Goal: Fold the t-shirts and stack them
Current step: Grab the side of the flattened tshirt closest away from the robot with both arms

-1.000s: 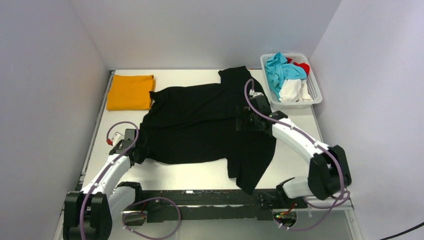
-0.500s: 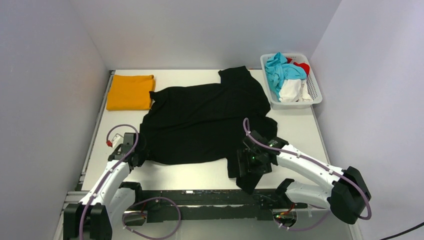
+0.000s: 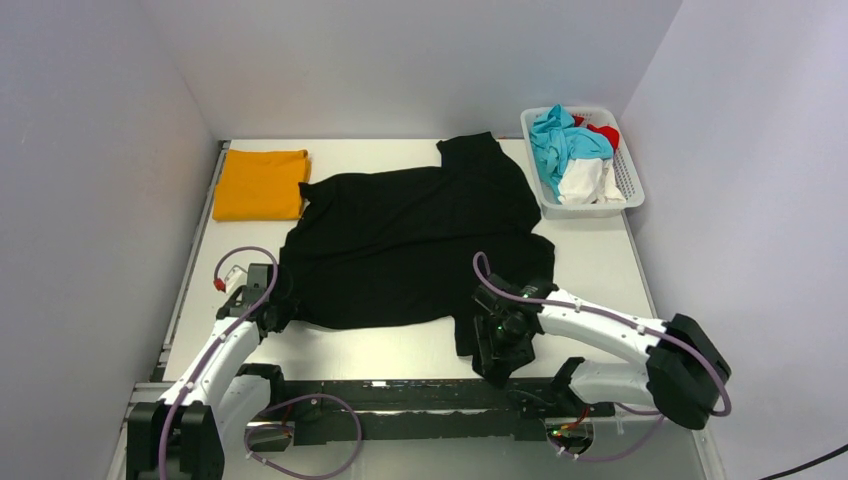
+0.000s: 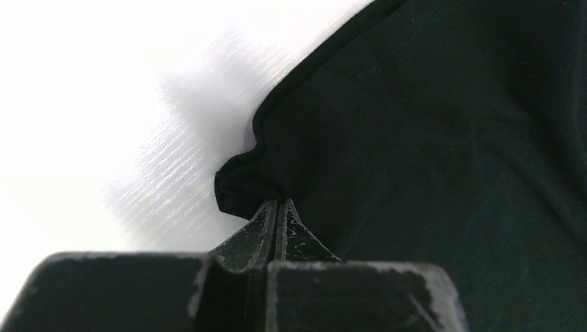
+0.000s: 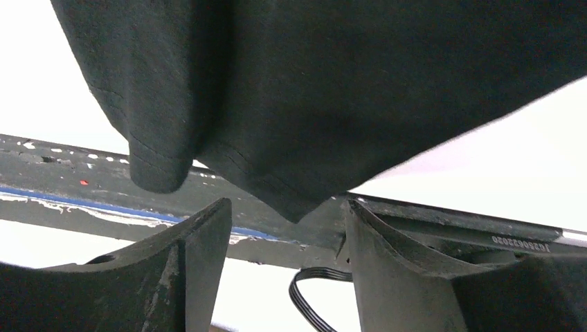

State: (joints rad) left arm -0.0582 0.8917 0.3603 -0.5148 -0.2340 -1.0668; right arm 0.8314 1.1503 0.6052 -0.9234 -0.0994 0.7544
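basket (image 3: pixel 590 210): white lattice, far-right corner | table (image 3: pixel 592 272): white | rail (image 3: pixel 420 396): black, along near edge

light: bright, even | shadows: soft | wrist views: table (image 4: pixel 83 83) glare-washed, black t-shirt (image 4: pixel 450 138) underexposed, near edges blurred

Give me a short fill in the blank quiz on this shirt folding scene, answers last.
The left end effector is ___ on the black t-shirt's hem.
The folded orange t-shirt lies at the table's far ___ corner.
The white basket holds blue, white and ___ cloth.
The right end effector's jaws stand ___ at the black t-shirt's near corner.
Answers: shut, left, red, open.
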